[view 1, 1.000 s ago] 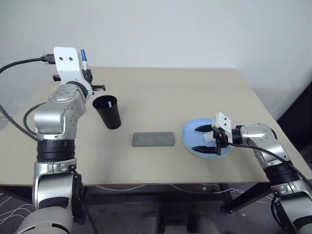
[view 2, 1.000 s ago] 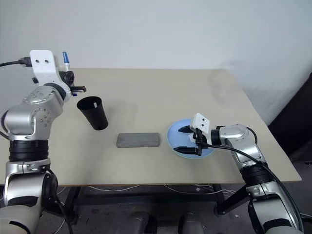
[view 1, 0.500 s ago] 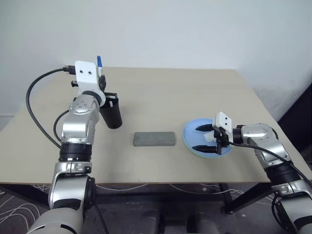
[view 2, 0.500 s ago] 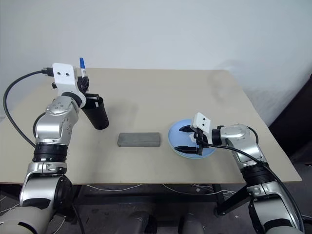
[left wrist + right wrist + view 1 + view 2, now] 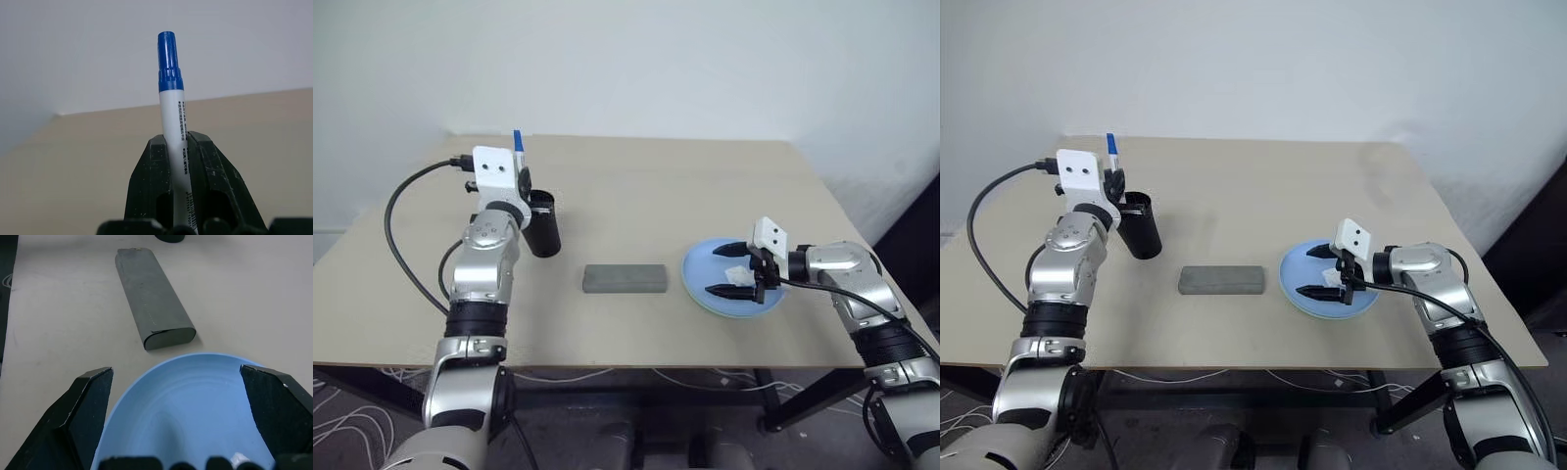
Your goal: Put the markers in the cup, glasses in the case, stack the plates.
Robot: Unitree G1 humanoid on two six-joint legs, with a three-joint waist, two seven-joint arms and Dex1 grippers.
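A white marker with a blue cap (image 5: 171,107) stands upright between the fingers of my left gripper (image 5: 178,137), which is shut on its barrel. That marker's cap (image 5: 518,140) rises just left of the black cup (image 5: 544,227), whose mouth leans toward the gripper. The grey case (image 5: 624,278) lies closed at mid-table. To its right is the light blue plate (image 5: 693,272), with a crumpled white tissue (image 5: 736,275) on it. My right gripper (image 5: 715,269) hangs open over the plate (image 5: 195,406), one finger on each side of the tissue. The glasses are out of view.
The tan table (image 5: 705,186) stretches bare behind the case and plate up to a white wall. Its front edge runs just below the plate. A black cable (image 5: 396,211) loops off my left wrist.
My left gripper has sunk with the marker and come in close to the cup's left side, while the elbow swung inward. The right gripper has stayed over the plate.
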